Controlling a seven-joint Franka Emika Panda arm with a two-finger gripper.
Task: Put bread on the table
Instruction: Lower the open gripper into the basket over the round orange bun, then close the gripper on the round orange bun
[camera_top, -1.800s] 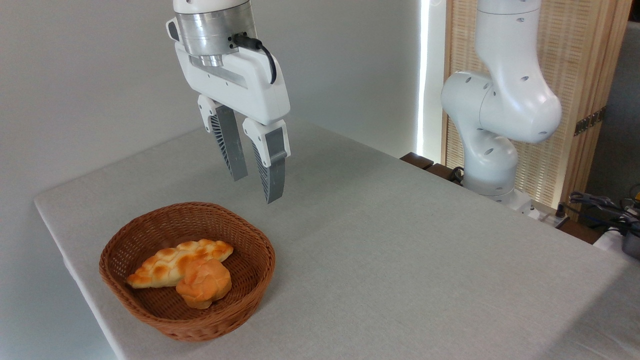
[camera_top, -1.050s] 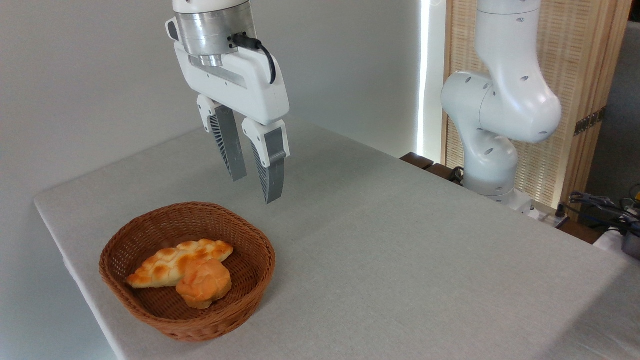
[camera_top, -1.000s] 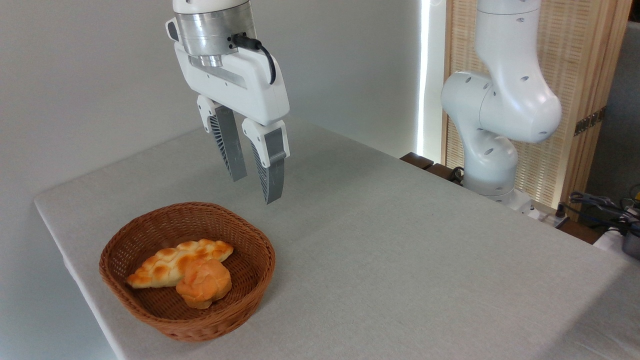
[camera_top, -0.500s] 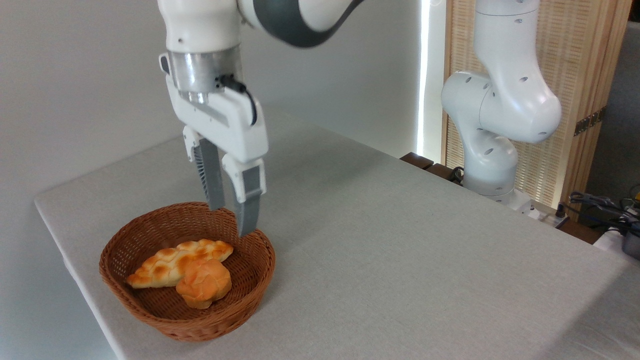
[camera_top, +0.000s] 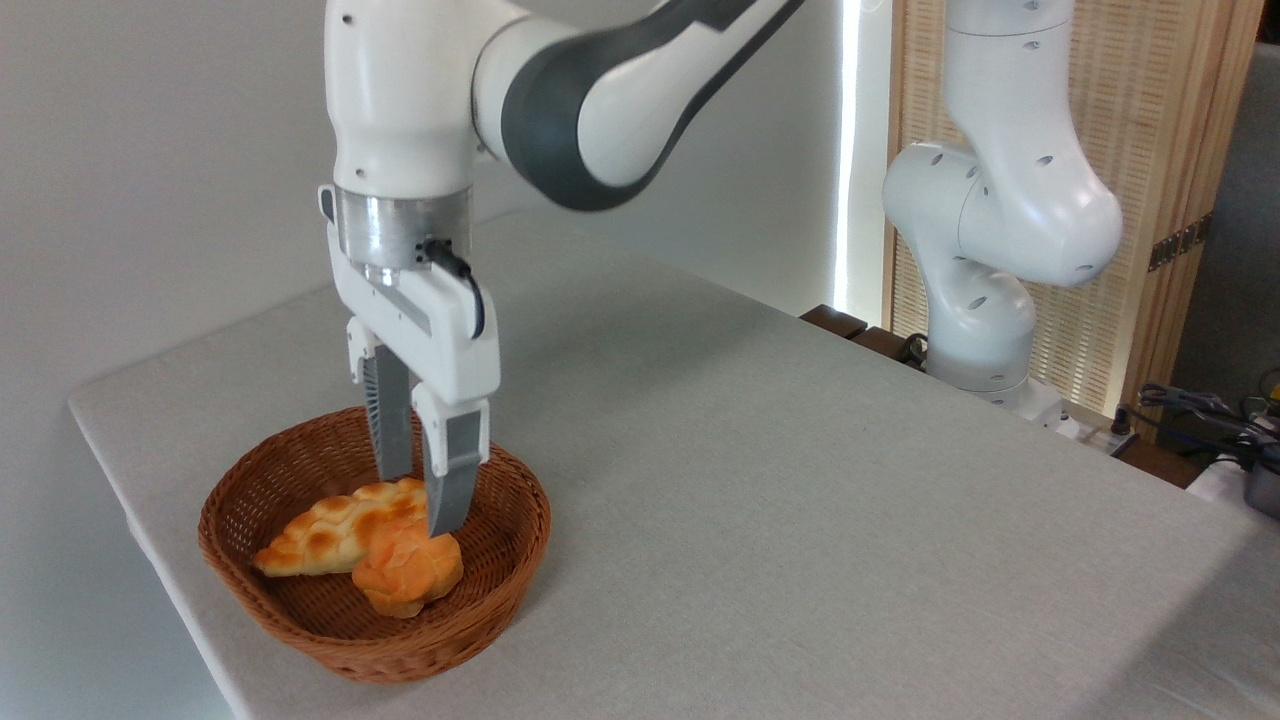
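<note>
A big flat tabletop (camera_top: 800, 480) with a pale grey-green cloth fills most of the view. Its left edge runs close by the round brown woven basket (camera_top: 260, 590), which sits near the left corner. The wall stands just behind the far left edge.

In the basket lie two breads. One is a long golden braided loaf (camera_top: 320, 525) on the left. The other is a small round orange bun (camera_top: 405, 575) with a bumpy flower-like top, on the near right side of the basket, touching the loaf.

One white robot arm reaches down from above. Its gripper (camera_top: 425, 500) hangs inside the basket, right over the far edge of the bun. The two grey fingers (camera_top: 450, 485) point down with a wide gap between them, and they hold nothing. The near one's tip is at the bun's top; I cannot tell if it touches.

To the right of the basket the cloth is bare, with lots of open room. The arm's white base (camera_top: 985, 340) stands past the far right edge.
</note>
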